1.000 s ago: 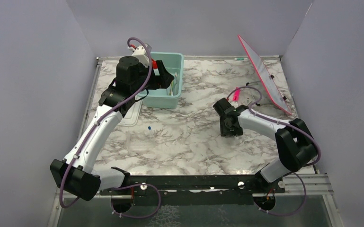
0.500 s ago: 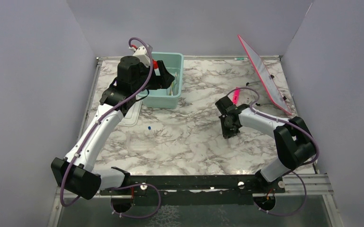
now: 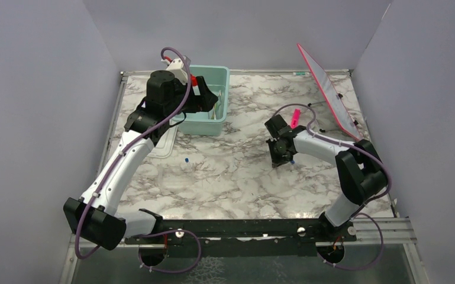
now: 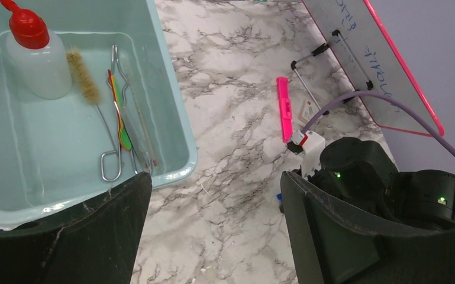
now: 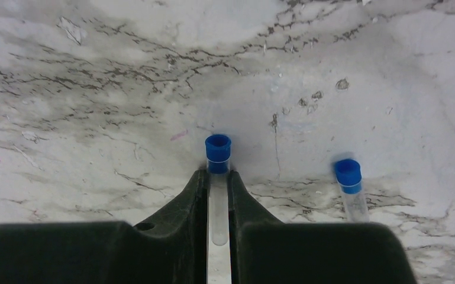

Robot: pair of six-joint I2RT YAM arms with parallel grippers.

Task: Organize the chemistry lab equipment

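- Right wrist view: blue-capped vial point(image 5: 218, 201) sits lengthwise between the fingers of the right gripper point(image 5: 218, 176). The jaws are pinched in on its clear body and the blue cap pokes out past the tips. Can't tell if it is off the surface.
- second vial point(image 5: 350, 188), also blue-capped, lies on the marble table point(image 5: 124, 89) just beside the gripper's right finger, not touching it.
- third vial point(image 3: 187, 159) is only a blue speck in the top view, on bare marble between the two arms.
- Left wrist view: squeeze bottle point(image 4: 38, 65) with a red nozzle sits in a far corner of the teal tub point(image 4: 177, 136).
- Lying side by side on the tub floor next to it are the bristle brush point(image 4: 83, 76), wire tongs point(image 4: 112, 160), a slim red-tipped tool point(image 4: 120, 121) and thin clear rods point(image 4: 141, 127).
- left gripper point(image 4: 213, 189) hovers over the tub's near rim, jaws spread wide, nothing between them.
- pink strip point(image 4: 283, 109) lies flat on the marble to the right of the tub, close to the right arm's wrist.
- white lid point(image 3: 163, 145) lies flat by the tub's near left side, partly under the left arm.
- pink-rimmed whiteboard point(image 3: 331, 94) stands tilted at the far right of the table.
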